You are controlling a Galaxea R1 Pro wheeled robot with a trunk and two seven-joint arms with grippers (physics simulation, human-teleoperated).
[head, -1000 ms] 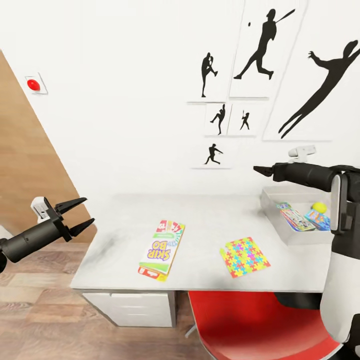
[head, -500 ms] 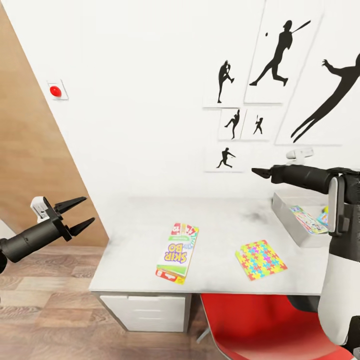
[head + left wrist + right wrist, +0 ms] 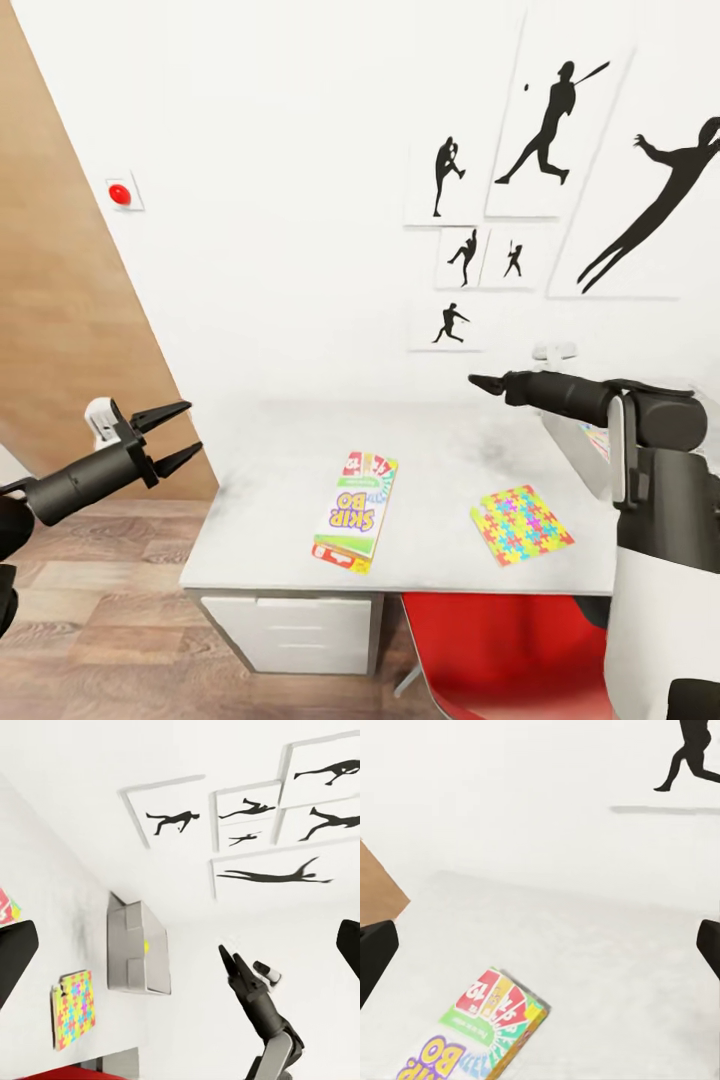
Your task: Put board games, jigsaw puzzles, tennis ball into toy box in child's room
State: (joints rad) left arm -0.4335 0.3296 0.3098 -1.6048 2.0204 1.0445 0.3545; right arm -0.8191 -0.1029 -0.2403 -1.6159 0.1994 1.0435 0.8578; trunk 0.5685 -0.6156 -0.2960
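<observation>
Sorting partly done: two toys are waiting on the table, neither gripper carrying anything.

Going left to right, the left gripper is hovering beside the table's end with fingers spread and empty; the yellow-green board game is lying flat, long axis running front to back, slightly tilted; the jigsaw puzzle is lying flat nearby, skewed; the right gripper, jaws apart and empty in its wrist view, is pointing left above the tabletop; the toy box is sitting at the right end, apparently holding some items already.

The board game on the table reads "SKIP BO".
</observation>
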